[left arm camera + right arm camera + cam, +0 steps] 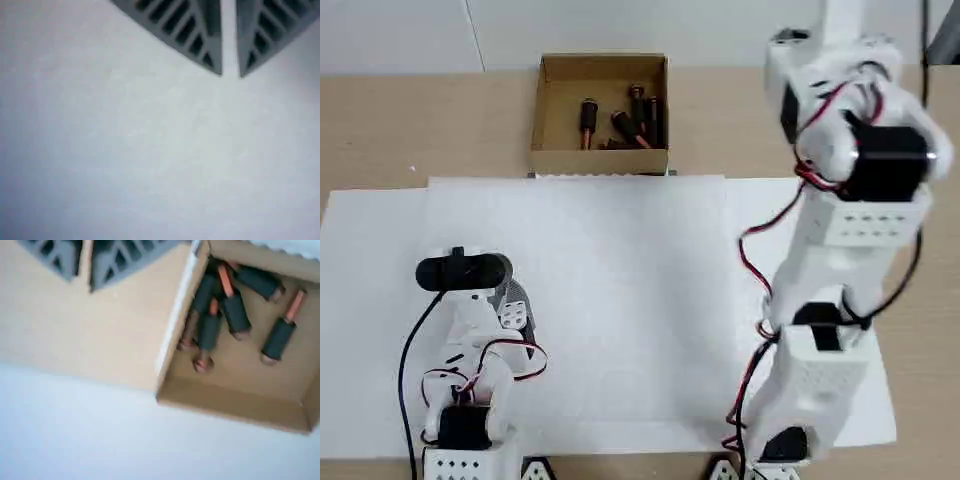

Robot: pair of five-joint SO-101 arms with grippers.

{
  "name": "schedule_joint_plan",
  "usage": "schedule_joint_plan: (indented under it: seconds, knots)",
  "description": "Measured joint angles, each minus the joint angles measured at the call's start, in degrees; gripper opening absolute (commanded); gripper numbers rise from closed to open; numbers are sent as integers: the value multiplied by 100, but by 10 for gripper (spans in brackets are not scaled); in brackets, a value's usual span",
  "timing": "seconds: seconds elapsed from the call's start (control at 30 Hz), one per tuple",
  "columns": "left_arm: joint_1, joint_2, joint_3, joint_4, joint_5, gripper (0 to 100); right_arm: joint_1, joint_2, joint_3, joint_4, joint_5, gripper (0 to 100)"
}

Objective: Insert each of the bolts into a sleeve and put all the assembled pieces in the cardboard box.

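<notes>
High view: several pieces [620,122] lie in the box [600,160]. Left wrist view: left gripper [230,70] over the sheet [125,160], well apart from the box, jaws drawn together, empty. Right wrist view: right gripper [85,275] just beside the box, jaws drawn together, empty. Task judged essentially complete.

No readable text, label, number or sign is being shown anywhere; nothing legible is being carried on the cardboard box [590,160] or the white sheet [620,300].
</notes>
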Motion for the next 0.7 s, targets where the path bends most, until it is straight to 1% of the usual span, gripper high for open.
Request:
schedule_joint_plan:
  seconds: [0.3, 0.43, 0.53, 0.7]
  knots:
    - [0, 0, 0, 0, 0, 5, 316, -2514, 3200, 0, 0, 2]
    - [0, 0, 0, 0, 0, 5, 475, -3314, 4598, -70, -53, 2]
    - [0, 0, 0, 0, 0, 5, 633, -3780, 5618, -352, -53, 2]
    - [0, 0, 0, 0, 0, 5, 738, -4536, 7288, -1187, -53, 2]
